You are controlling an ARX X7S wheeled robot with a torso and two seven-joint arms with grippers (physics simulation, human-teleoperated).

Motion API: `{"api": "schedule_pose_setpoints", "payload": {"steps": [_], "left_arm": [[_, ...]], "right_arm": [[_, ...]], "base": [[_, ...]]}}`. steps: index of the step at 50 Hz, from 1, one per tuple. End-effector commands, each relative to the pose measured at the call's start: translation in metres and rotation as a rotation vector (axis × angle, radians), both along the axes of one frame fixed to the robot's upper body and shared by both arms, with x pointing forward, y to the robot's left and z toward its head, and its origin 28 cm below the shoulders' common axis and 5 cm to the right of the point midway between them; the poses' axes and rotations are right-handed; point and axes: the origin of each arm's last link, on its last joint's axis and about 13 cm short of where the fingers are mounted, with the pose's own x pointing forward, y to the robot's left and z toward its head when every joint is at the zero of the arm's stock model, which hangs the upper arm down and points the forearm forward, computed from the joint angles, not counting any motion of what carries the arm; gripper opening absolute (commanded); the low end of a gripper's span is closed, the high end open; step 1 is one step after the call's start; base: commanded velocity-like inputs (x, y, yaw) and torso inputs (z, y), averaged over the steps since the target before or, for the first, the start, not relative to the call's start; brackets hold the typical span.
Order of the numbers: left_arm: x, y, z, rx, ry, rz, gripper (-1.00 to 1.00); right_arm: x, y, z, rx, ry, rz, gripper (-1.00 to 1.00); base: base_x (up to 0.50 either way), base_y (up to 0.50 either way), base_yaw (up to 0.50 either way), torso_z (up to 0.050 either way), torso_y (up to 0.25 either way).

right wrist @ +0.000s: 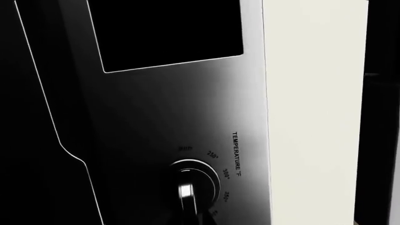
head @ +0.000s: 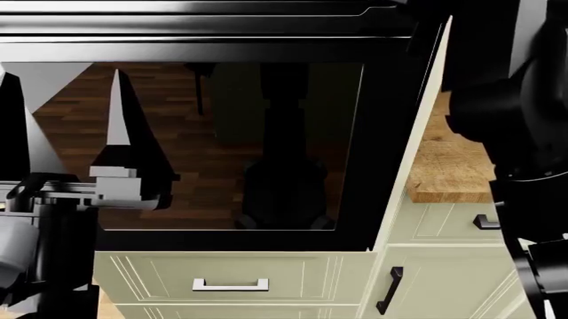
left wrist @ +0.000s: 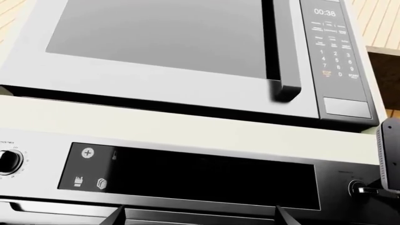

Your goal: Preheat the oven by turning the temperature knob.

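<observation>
One oven (head: 222,50), door shut, contents unseen; both tools' spread impossible to tell.

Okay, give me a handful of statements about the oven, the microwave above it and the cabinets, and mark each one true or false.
1. The microwave display reads 00:38. True.
2. The knob in the right wrist view is labelled TEMPERATURE °F. True.
3. The oven door hangs open. False: it is closed, its dark glass window reflecting a wooden floor.
4. The drawer under the oven has a round wooden knob. False: it has a straight metal bar handle.
5. The oven control panel has a knob at each end. True.
6. The counter beside the oven is white marble. False: it is wood.
</observation>
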Motion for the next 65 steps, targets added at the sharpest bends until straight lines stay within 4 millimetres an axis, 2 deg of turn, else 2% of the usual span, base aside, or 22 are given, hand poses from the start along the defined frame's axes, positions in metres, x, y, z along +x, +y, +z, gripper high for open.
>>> {"api": "schedule_pose_setpoints", "payload": {"steps": [1,21,39,65], "left_arm": [[0.001,0.0,-0.001,0.0,0.005,0.003,1.0],[0.0,0.0,-0.001,0.001,0.006,0.005,1.0],[0.002,0.001,-0.001,0.0,0.007,0.007,1.0],[0.001,0.001,-0.001,-0.006,0.008,0.008,1.0]], "right_arm": [[0.005,-0.004,0.002,0.043,-0.048,-0.035,-1.0],[0.001,-0.01,-0.001,0.215,-0.068,-0.031,-1.0],[0.002,-0.011,0.001,0.276,-0.086,-0.026,-1.0],[0.008,-0.011,-0.011,0.497,-0.08,0.007,-1.0]], "base": [[0.0,0.0,0.0,0.0,0.0],[0.01,0.0,0.0,0.0,0.0],[0.01,0.0,0.0,0.001,0.0],[0.01,0.0,0.0,0.002,0.0]]}}
